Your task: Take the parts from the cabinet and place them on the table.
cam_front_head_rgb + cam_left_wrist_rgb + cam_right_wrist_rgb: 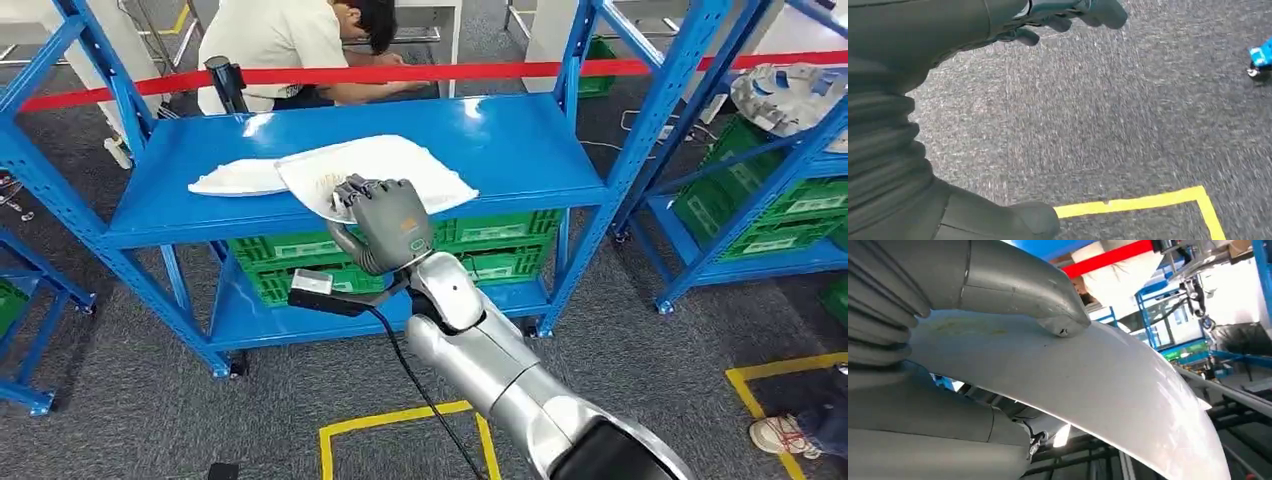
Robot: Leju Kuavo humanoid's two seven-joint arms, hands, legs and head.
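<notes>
A tall blue steel shelving rack (pixel 520 150) spans the middle of the head view, its top shelf carrying one part and its lower shelf holding green slatted plastic crates (pixel 500 245). A second blue rack (pixel 760 200) stands to the right with more green crates. Grey carpet floor (pixel 130 400) lies below, marked with yellow tape lines (pixel 400 415). A red barrier tape (pixel 450 72) runs across behind the rack, and a person in a white shirt (pixel 270 40) sits beyond it.

The large white curved plastic panel (pixel 390 165) is held raised and tilted above the top shelf near its front edge. The right hand (pixel 385 215) grips this panel at its near edge; in the right wrist view the thumb presses on the panel's underside, fingers on its upper face. A flatter white part (pixel 235 178) lies just beside the panel, seemingly overlapped by it, though the join is hard to read.

The left hand (pixel 1058 20) hangs over the carpet, fingers spread loosely, holding nothing.
</notes>
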